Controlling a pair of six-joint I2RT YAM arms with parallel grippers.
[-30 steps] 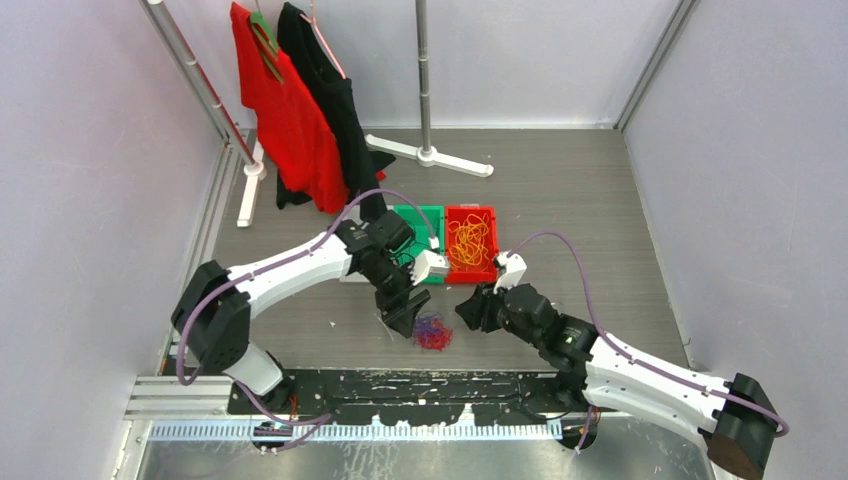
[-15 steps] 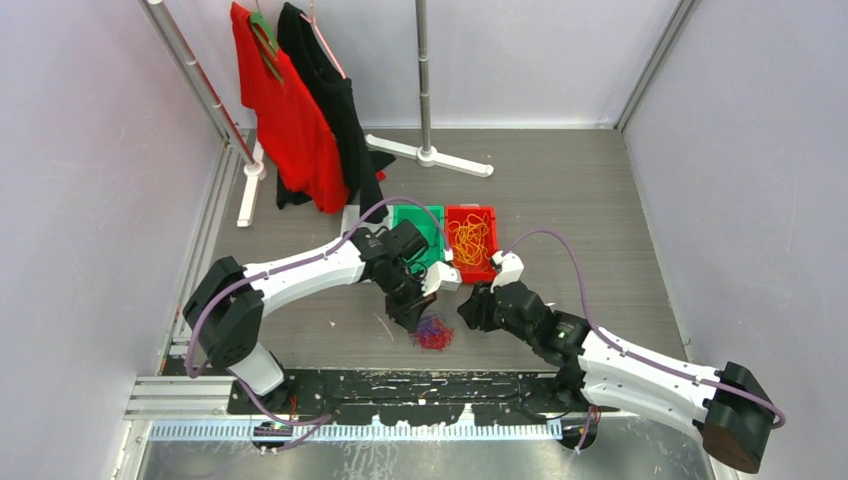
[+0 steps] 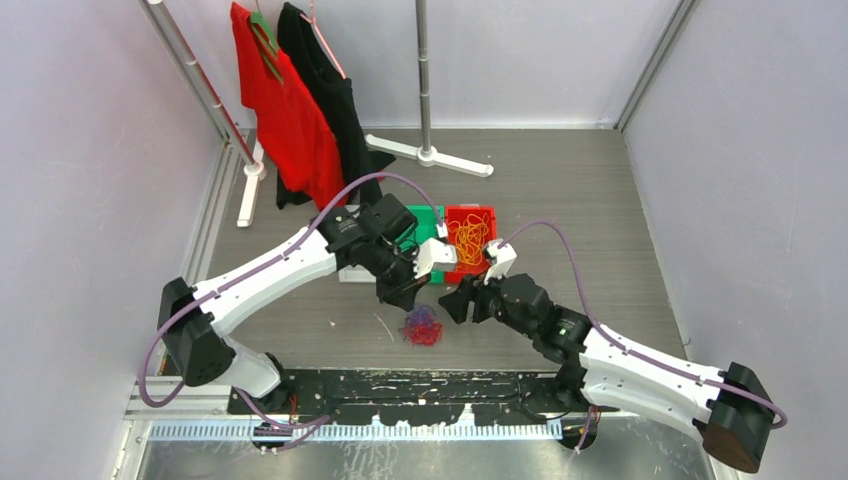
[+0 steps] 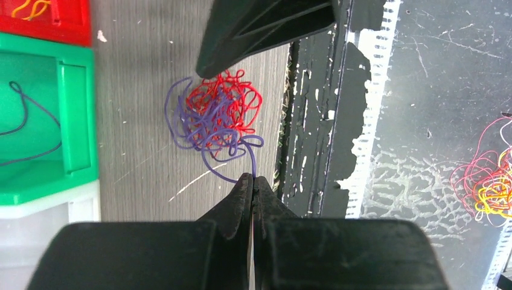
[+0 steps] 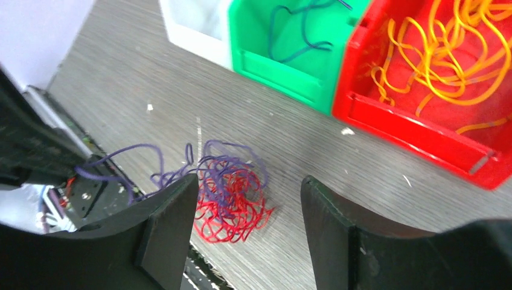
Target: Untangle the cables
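Two cables lay knotted into one small tangle [image 3: 422, 327] on the grey table [image 3: 580, 200] near its front edge: a red cable [image 4: 238, 99] and a purple cable [image 4: 199, 130] looped through each other. The left gripper [image 4: 252, 181] was clamped shut, its tips pinching a loose end of the purple cable that ran out from the tangle. In the right wrist view that strand stretched away to the left, raised off the surface. The right gripper [image 5: 247, 190] hung to the right of the tangle with its jaws apart, holding nothing; whether it touched the wires could not be told. Behind the tangle stood three bins side by side. A red bin [image 5: 416, 130] held loose orange cables [image 5: 447, 54], a green bin [image 5: 278, 72] next to it held a single dark strand [image 5: 302, 42], and a white bin [image 5: 193, 24] stood at the far end. Another wad of red and yellow wire [image 4: 489, 181] showed at the right edge of the left wrist view — well apart from the tangle, past the table's front rail.
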